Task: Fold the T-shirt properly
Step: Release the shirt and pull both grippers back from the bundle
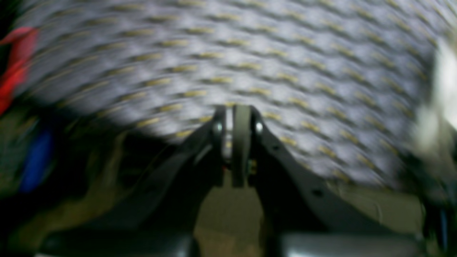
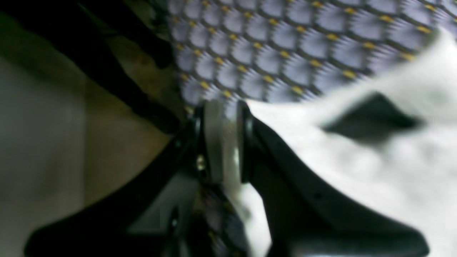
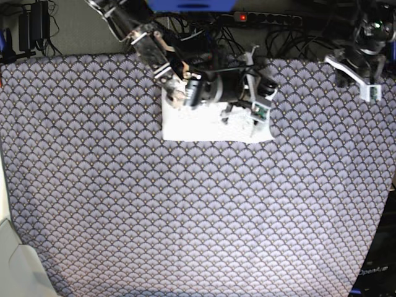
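Observation:
The T-shirt lies as a small folded white rectangle at the far middle of the table, plain side up. My right gripper is at its right edge. In the right wrist view, that gripper is shut on a fold of the white T-shirt, with cloth pinched between the pads. My left gripper hangs at the far right corner of the table, well away from the shirt. The blurred left wrist view shows the left gripper with fingers pressed together and nothing between them.
A grey-violet scale-patterned cloth covers the whole table. Cables and a power strip run along the back edge. Blurred red and blue shapes sit beyond the table edge in the left wrist view.

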Controlling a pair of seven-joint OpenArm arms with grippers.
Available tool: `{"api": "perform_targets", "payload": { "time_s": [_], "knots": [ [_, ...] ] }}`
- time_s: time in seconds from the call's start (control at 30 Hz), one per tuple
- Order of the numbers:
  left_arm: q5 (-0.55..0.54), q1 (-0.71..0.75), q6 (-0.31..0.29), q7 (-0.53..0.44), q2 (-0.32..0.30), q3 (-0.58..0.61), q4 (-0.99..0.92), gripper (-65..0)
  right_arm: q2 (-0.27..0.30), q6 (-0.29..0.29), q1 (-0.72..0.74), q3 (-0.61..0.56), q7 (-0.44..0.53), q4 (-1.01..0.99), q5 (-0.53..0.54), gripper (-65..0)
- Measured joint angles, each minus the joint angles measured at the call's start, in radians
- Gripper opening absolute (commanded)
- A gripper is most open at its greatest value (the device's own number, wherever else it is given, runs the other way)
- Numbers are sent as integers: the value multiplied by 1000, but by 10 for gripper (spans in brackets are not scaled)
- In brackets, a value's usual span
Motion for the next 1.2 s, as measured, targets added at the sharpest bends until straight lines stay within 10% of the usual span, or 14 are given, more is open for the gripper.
{"api": "perform_targets", "payload": {
  "time_s": [0.2, 1.2],
  "knots": [
    [8, 19, -90, 6, -1, 124, 0, -615, 91, 8, -35, 49, -13, 171, 13, -594],
    [23, -114, -79, 0, -6, 417, -170, -616, 243, 8, -217, 428, -21, 251, 14, -595]
  ]
}}
